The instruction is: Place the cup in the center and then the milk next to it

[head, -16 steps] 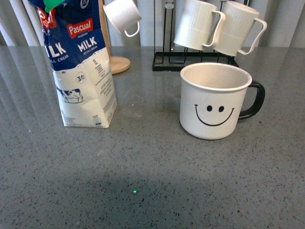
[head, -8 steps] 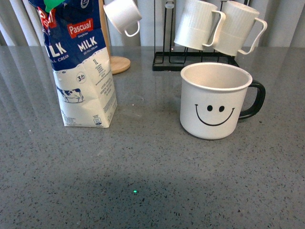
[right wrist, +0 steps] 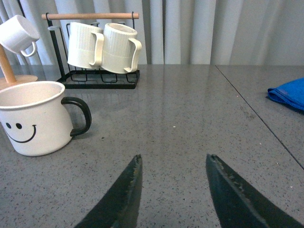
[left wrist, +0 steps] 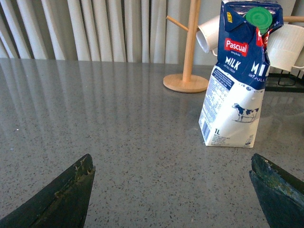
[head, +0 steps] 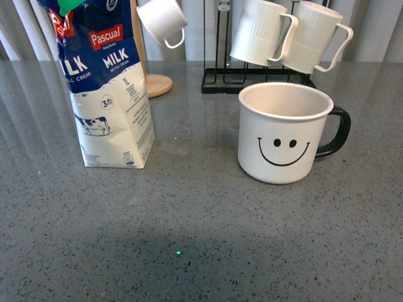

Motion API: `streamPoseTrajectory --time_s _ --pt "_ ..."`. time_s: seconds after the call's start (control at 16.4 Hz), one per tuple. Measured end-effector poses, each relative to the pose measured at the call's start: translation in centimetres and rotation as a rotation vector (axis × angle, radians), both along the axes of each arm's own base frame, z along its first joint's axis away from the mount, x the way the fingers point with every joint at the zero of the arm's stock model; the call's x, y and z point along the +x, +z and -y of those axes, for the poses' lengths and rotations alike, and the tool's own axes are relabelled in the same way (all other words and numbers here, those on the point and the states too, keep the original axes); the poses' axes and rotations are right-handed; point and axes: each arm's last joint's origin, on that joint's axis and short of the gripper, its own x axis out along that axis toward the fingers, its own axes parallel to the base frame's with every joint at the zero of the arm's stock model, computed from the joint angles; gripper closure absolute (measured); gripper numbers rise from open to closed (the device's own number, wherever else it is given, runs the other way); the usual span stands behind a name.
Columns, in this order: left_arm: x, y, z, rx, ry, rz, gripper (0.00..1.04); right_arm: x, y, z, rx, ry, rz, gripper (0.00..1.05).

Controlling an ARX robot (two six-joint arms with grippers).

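Cup [head: 283, 135]: upright on the grey speckled counter [head: 201, 214], right of centre in my front view, smiley toward the cam, black handle pointing to the robot's right. It also shows in the right wrist view [right wrist: 33, 118].

Milk [head: 107, 88]: upright, left of centre, apart from the cup with a stretch of counter between them. Its top is cropped in front view; the left wrist view [left wrist: 237, 90] shows the green cap and cow drawing.

Left gripper [left wrist: 171, 194]: fingers [left wrist: 61, 199] spread wide, holding nothing, low over the counter, carton ahead of it and well apart.

Right gripper [right wrist: 173, 194]: narrower gap than the left, but parted and holding nothing; the cup sits off to one side of it, not between the fingers [right wrist: 123, 199].

Behind the cup: black rack [head: 258, 82] w/ two ribbed mugs [head: 261, 31] hung from it. Behind the milk: wooden mug tree [head: 154, 85] carrying a small white cup [head: 162, 22].

Far edge, right wrist view: blue item [right wrist: 289, 92], prob. a cloth, cropped.

Near edge of the counter: small green dot [head: 178, 253].
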Motion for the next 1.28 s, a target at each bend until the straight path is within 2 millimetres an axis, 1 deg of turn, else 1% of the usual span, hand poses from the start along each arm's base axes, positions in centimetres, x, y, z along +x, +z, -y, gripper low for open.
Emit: streamPoseTrajectory --time_s 0.12,0.18,0.24,0.31,0.37,0.85,0.92,0.98,1.04,1.16,1.22,1.28 --pt "0.0 0.0 0.0 0.0 0.0 0.0 0.07 0.0 0.0 0.0 0.0 0.0 0.0 0.44" --pt "0.0 0.0 0.0 0.0 0.0 0.0 0.07 0.0 0.0 0.0 0.0 0.0 0.0 0.3" --pt "0.0 0.0 0.0 0.0 0.0 0.0 0.07 0.0 0.0 0.0 0.0 0.0 0.0 0.19" --pt "0.0 0.0 0.0 0.0 0.0 0.0 0.07 0.0 0.0 0.0 0.0 0.0 0.0 0.04" --pt "0.0 0.0 0.0 0.0 0.0 0.0 0.07 0.0 0.0 0.0 0.0 0.0 0.0 0.07" --pt "0.0 0.0 0.0 -0.001 0.0 -0.005 0.07 0.0 0.0 0.0 0.0 0.0 0.0 0.07" --pt "-0.1 -0.2 0.1 -0.006 -0.009 -0.094 0.07 0.0 0.0 0.0 0.0 0.0 0.0 0.07" --pt "0.3 0.1 0.4 -0.021 -0.031 -0.249 0.07 0.0 0.0 0.0 0.0 0.0 0.0 0.07" --pt "0.6 0.8 0.7 -0.026 -0.06 -0.236 0.07 0.0 0.0 0.0 0.0 0.0 0.001 0.07" --pt "1.4 3.2 1.3 -0.039 -0.111 -0.148 0.07 0.0 0.0 0.0 0.0 0.0 0.0 0.07" --pt "2.5 5.3 2.0 -0.051 -0.15 -0.091 0.07 0.0 0.0 0.0 0.0 0.0 0.001 0.07" --pt "3.3 6.0 2.5 -0.061 -0.193 -0.079 0.07 0.0 0.0 0.0 0.0 0.0 0.0 0.07"
